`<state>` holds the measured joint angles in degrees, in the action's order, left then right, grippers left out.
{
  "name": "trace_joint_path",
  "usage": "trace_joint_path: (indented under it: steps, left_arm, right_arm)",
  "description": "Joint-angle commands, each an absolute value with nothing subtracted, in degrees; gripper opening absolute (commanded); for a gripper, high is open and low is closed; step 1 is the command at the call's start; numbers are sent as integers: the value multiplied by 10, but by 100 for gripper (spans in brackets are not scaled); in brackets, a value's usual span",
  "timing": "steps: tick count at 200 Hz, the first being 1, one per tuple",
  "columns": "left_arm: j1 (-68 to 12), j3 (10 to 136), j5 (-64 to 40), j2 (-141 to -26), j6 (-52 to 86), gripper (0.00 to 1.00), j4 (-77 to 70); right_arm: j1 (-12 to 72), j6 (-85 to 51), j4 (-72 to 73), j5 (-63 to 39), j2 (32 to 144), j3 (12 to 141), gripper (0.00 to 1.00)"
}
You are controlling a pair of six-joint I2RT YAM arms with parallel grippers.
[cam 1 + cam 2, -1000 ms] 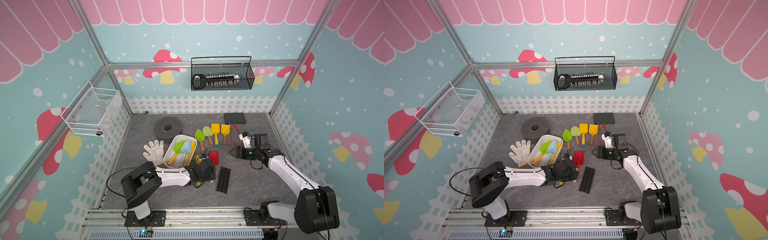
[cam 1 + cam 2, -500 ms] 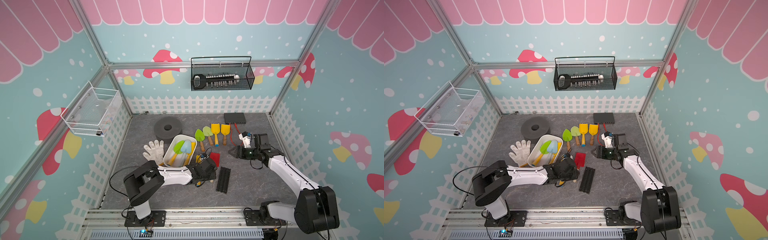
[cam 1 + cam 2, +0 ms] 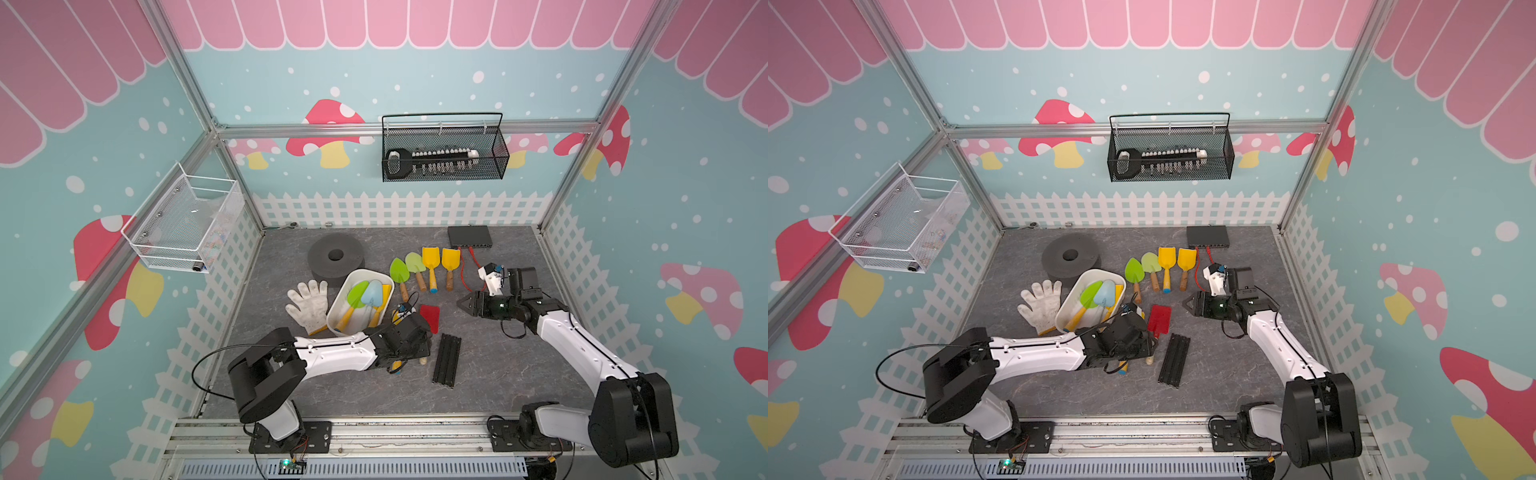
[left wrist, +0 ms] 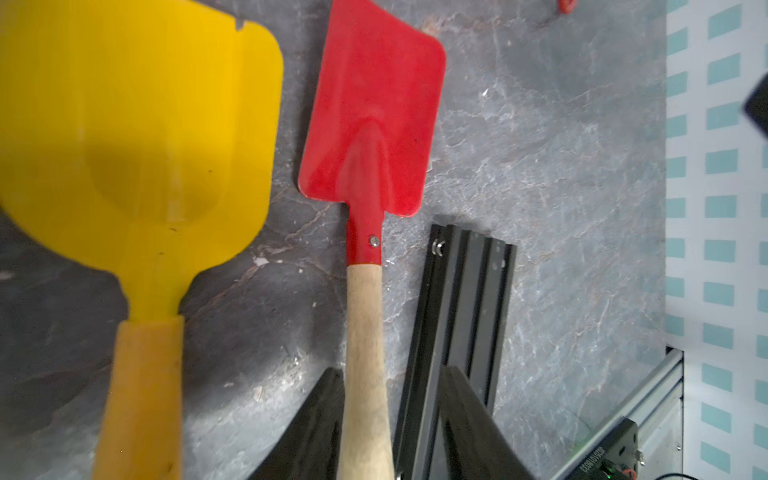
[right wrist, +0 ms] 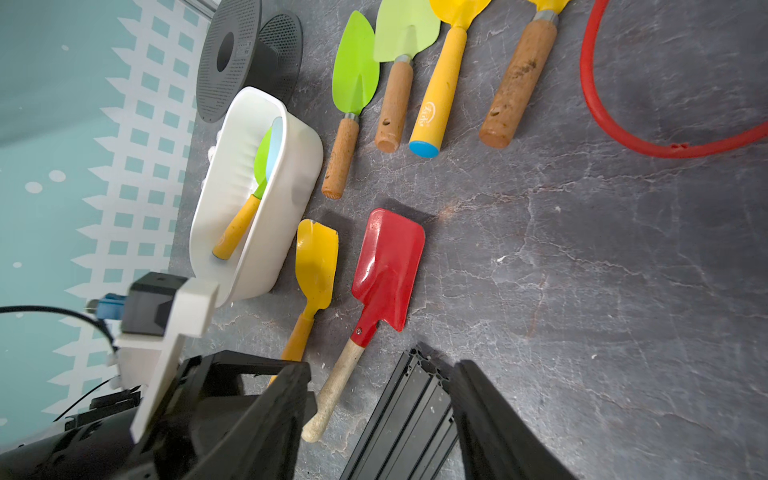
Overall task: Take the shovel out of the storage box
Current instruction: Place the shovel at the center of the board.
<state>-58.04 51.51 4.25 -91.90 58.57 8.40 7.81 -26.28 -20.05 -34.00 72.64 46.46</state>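
Your left arm [image 3: 332,357] and right arm [image 3: 582,345] are a matched pair: glossy white shells on the long links, dotted with small dark screws, and bulky black housings at the shoulders and wrists. Each stands on a black base plate [image 3: 320,436] bolted to the aluminium rail [image 3: 395,432] at the tabletop's 6 o'clock edge. A thin black cable [image 3: 193,374] loops off the left shoulder (the right arm has a shorter loop near its wrist). Each wrist carries a white printed bracket [image 3: 492,280] with a blue plug. The jaws of the left gripper [image 4: 390,374] and right gripper [image 5: 380,365] are matte black wedges.
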Motion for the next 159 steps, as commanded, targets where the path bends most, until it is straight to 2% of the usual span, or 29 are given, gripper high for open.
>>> trace_joint_path:
  steps: [1,21,84,159]
  left_arm:
    - [-584,525,83,-878,561,42,125]
    - [-582,534,104,-857,534,44,152]
    - [-531,536,74,-834,441,49,155]
    - [-388,501,53,-755,371,52,190]
  right_arm:
    - [74,-266,-195,-347,715,454,61]
    - [74,-261,-193,-351,716,454,61]
    - [74,-251,-189,-366,723,456,60]
    - [75,-253,-181,-377,736,454,60]
